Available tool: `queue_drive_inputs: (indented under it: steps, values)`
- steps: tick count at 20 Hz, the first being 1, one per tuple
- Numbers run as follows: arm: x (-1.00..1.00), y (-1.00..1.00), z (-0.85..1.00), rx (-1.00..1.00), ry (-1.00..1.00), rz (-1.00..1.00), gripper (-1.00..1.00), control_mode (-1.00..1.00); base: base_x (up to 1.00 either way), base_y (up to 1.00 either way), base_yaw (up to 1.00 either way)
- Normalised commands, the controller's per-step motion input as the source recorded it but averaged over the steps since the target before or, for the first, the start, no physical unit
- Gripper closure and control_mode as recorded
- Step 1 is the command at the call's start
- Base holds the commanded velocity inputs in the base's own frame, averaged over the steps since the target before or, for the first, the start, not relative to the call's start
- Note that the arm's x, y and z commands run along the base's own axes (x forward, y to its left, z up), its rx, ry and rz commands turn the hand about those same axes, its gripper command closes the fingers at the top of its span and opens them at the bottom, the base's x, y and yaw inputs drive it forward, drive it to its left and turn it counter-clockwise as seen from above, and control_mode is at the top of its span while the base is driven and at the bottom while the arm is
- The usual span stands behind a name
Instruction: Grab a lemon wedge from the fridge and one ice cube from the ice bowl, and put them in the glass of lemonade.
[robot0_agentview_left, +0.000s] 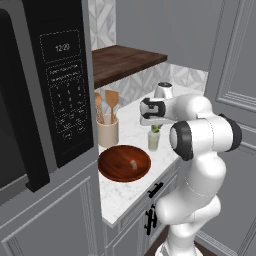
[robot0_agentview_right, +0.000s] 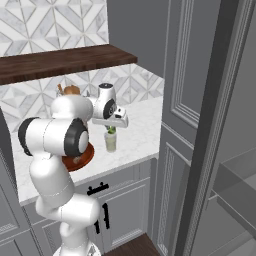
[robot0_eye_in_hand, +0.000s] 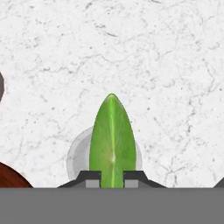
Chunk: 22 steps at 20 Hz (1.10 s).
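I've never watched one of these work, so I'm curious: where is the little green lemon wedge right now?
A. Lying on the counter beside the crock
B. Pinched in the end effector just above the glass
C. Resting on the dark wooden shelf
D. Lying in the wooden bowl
B: the hand view shows the lemon wedge clamped between the end effector's fingertips, with the glass of lemonade's round rim directly behind it; both base views show it hanging over the glass.

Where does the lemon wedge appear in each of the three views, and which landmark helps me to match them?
Left base view: the lemon wedge sits right of centre, under the gripper, above the glass of lemonade.
Right base view: left of centre, above the glass.
Hand view: bottom centre, clamped between the fingertips, over the glass rim.
Shared landmark: the ice bowl.
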Motion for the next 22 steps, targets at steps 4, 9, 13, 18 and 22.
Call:
queue_drive_inputs:
  steps: [4,9,13,18,22]
  values:
    - [0.0,0.0,-0.18,0.0,-0.01,0.0,1.0,-1.0,0.0,0.0,0.0]
    - [-0.26,0.0,-0.06,0.0,-0.04,0.0,1.0,-1.0,0.0,0.0,0.0]
    - [-0.01,0.0,0.0,0.0,0.0,0.0,1.0,-1.0,0.0,0.0,0.0]
    - [0.01,0.0,0.0,0.0,0.0,0.0,1.0,-1.0,0.0,0.0,0.0]
    - [0.03,0.03,-0.01,0.0,0.0,0.0,1.0,-1.0,0.0,0.0,0.0]
